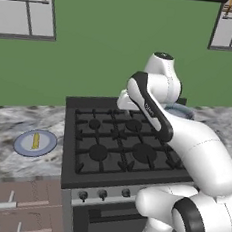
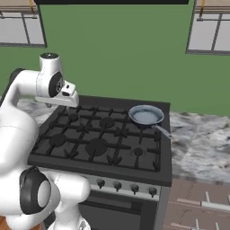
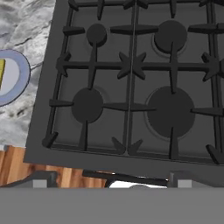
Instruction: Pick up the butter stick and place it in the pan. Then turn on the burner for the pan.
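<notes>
On the left base view, the butter stick (image 1: 35, 141) is lying on a plate (image 1: 47, 146) on the bench (image 1: 7, 122). Right base view: the pan (image 2: 146, 115) is sitting over the stove's (image 2: 54, 160) rear right burner. Hand view: the butter stick is peeking in at the left edge; jaws' state, cannot tell.

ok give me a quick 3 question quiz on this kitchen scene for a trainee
1. True or false: the butter stick lies on the plate.
2. Where is the pan? A) on the stove's back right grate B) on the counter C) on the plate
3. Fill in: the plate sits on the counter to the ____ of the stove.

Key: 1 true; 2 A; 3 left
</notes>
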Tool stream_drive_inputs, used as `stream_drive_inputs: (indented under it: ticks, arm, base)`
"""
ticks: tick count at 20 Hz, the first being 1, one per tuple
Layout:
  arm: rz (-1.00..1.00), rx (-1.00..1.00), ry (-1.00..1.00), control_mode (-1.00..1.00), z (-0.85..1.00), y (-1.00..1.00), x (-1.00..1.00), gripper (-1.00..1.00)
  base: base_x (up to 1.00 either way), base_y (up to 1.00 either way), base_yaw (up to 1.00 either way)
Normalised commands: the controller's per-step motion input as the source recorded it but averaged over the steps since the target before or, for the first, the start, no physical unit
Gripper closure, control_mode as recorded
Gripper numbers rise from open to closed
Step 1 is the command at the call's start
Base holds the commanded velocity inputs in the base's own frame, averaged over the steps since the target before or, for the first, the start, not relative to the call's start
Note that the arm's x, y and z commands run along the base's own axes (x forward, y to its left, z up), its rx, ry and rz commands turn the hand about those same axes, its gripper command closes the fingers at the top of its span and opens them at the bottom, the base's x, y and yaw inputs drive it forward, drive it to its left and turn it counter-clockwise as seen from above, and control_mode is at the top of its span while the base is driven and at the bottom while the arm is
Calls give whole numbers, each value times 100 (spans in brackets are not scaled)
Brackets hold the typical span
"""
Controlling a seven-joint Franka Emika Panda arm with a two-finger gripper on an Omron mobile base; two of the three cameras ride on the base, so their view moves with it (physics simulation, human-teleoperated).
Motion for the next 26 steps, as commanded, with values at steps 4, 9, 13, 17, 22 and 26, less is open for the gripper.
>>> stream_drive_inputs:
  ticks: [4, 9, 13, 17, 22, 26]
  arm:
    - [0, 0, 0, 100, 0, 0, 0, -100]
    - [0, 0, 0, -100, 0, 0, 0, -100]
    - [0, -1, 2, -100, -14, 76, 22, -100]
    - [0, 0, 4, -100, -18, 93, 28, -100]
    - [0, 0, 4, -100, -21, 93, 13, -100]
    - [0, -3, 5, -100, -32, 96, 7, -100]
  base:
    - [27, 22, 0]
    - [6, 1, 0]
    - [0, 0, 0]
    - [0, 0, 0]
    - [0, 0, 0]
    - [0, 0, 0]
